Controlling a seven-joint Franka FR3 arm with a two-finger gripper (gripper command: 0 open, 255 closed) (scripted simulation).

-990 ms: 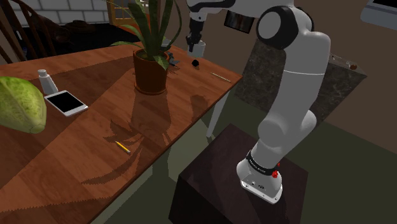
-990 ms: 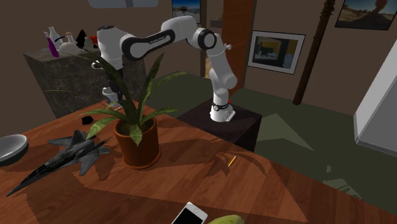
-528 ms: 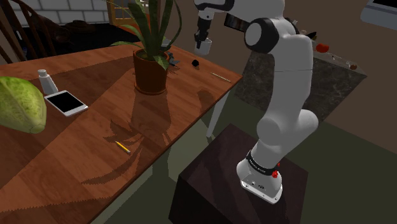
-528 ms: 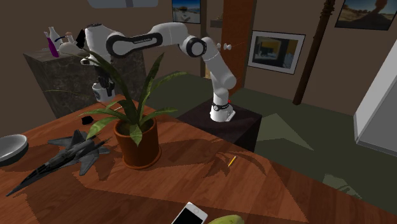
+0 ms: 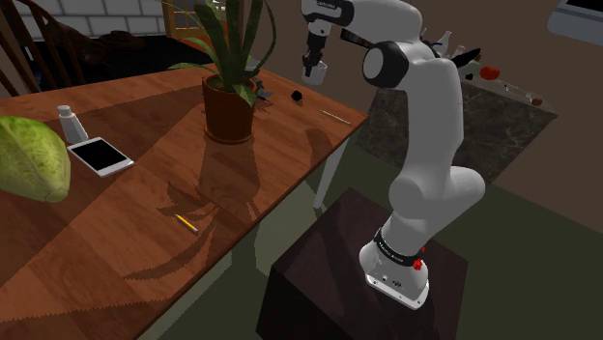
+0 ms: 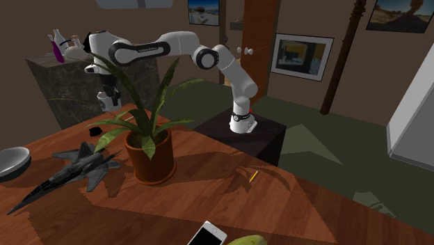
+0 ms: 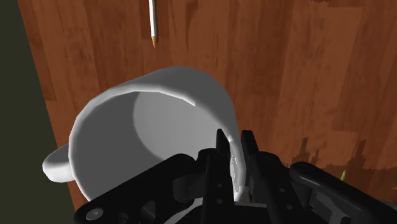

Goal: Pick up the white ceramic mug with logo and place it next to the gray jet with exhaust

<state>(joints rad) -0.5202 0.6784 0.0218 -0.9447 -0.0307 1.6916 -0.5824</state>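
The gripper (image 7: 235,151) was closed narrow on the white mug (image 7: 143,127). Its two black fingers pinched one wall of the rim, one inside and one outside. The mug's mouth was tipped toward the wrist camera, and the handle (image 7: 56,167) stuck out on the side away from the fingers. The mug hung in the air, clear of the wooden table (image 7: 305,70) and above one of its corners, and its handle side lay out past the table's edge, with dark floor beneath. Just beyond it on the wood lay a thin white stick (image 7: 152,19). Farther along the table sat a small black object (image 6: 94,130), then the potted plant (image 6: 149,156) with its long leaves spread wide. Beyond those, at the second exterior view's lower left, was the gray jet (image 6: 69,172), well apart from the mug. The lift looked done and the carry lay ahead. The grip was the weak point, I judged: held by one thin wall, the mug could swing or slip if the arm turned sharply, and a drop here could go off the edge. The leaves stood between mug and jet, so a low path might snag them, and a hasty set-down might knock the jet.
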